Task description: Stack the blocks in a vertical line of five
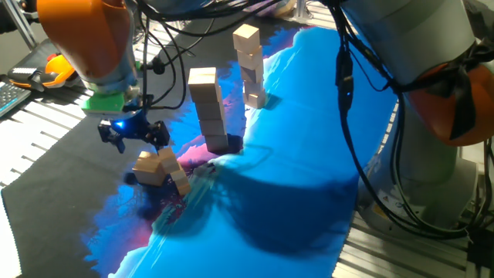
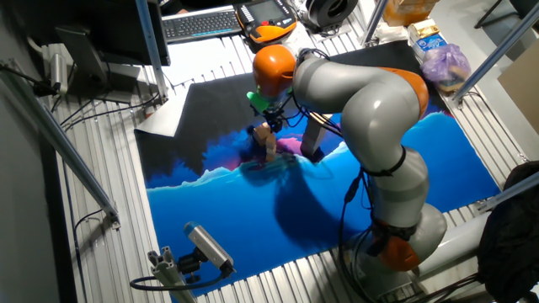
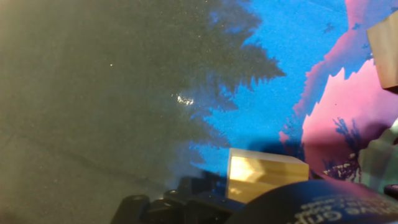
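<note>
Two stacks of blocks stand on the mat in one fixed view: a near stack [image 1: 208, 108] about four cubes high that leans slightly, and a far stack [image 1: 250, 66] of about four. Beside each other at the front left lie two loose blocks, one [image 1: 147, 166] flat and one [image 1: 176, 174] tilted. My gripper [image 1: 133, 136] hangs above and just left of them, open, with nothing between its fingers. In the hand view, one loose block [image 3: 266, 175] sits low by the fingers and another block [image 3: 385, 56] is cut off at the right edge. The arm hides most blocks in the other fixed view.
A blue, pink and black mat [image 1: 309, 154] covers the slatted table. An orange-and-black handheld device [image 1: 55, 68] lies at the far left edge, also seen as the device [image 2: 268, 15] beside a keyboard [image 2: 202, 23]. Cables hang over the far stack.
</note>
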